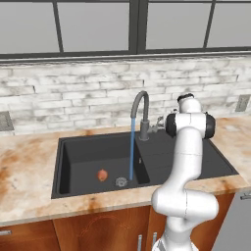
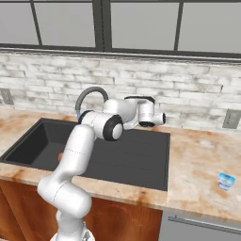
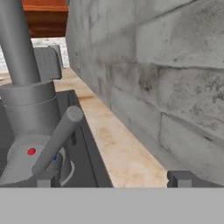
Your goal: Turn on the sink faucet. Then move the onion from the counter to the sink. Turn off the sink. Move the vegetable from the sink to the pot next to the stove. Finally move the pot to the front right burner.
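The dark grey sink faucet point(image 1: 139, 105) stands behind the black sink point(image 1: 78, 152), and a blue stream of water point(image 1: 132, 147) falls from its spout beside the drain point(image 1: 121, 182). The reddish-orange onion point(image 1: 102, 175) lies on the basin floor, left of the drain. My gripper point(image 3: 111, 180) is open, low along the brick wall at the faucet's base. In the hand view the small side lever point(image 3: 59, 138) slants up just past the left fingertip point(image 3: 43, 181). Nothing is held. The beige marbled counter point(image 1: 24, 181) surrounds the sink. My own arm hides the fingers in both base views.
The brick wall point(image 3: 166, 65) runs close along the gripper's right side. A small blue-and-white cup point(image 2: 226, 180) stands on the counter at the right. Wall outlets point(image 2: 230, 118) sit above the counter. The ribbed drainboard point(image 2: 141, 155) lies under my arm.
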